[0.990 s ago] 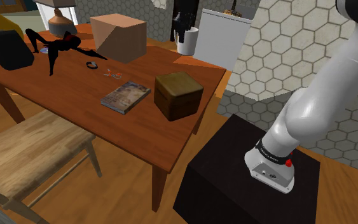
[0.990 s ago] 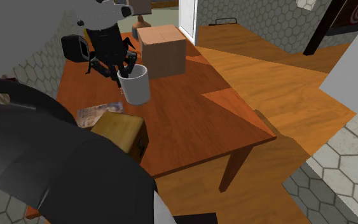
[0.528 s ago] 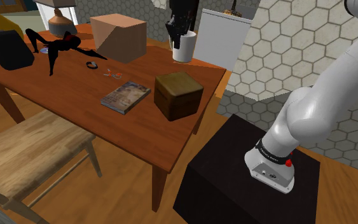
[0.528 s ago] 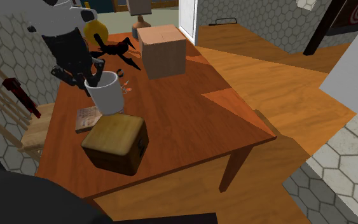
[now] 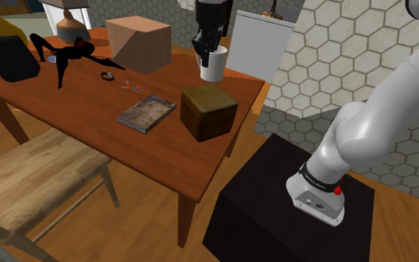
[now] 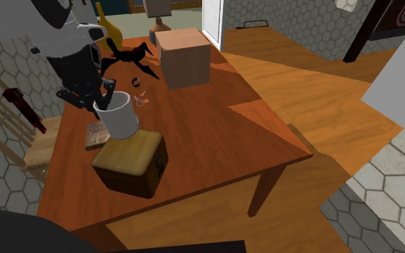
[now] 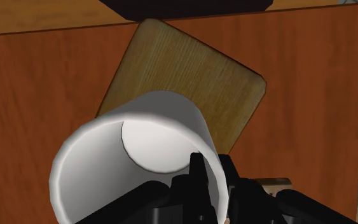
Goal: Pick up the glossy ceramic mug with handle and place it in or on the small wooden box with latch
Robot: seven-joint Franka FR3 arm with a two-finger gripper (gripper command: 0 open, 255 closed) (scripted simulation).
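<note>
Mug moved since half-second-old frame: white glossy cylindrical mug [image 6: 119,116] now hangs just above far edge of small brown wooden box [image 6: 130,162], clear of desk [image 5: 88,112]. My fingers [image 7: 196,178] pinch mug rim. Lift done, I judge; centring over box, lowering, release remain.

Before me a brown wooden table [image 5: 88,104] carries a tan cardboard box [image 5: 138,43], a black sprawling figure [image 5: 70,53] beside it, a black rounded bag [image 5: 8,57] and a magazine [image 5: 147,113] lying flat. I see a wooden chair [image 5: 36,175] alongside.
</note>
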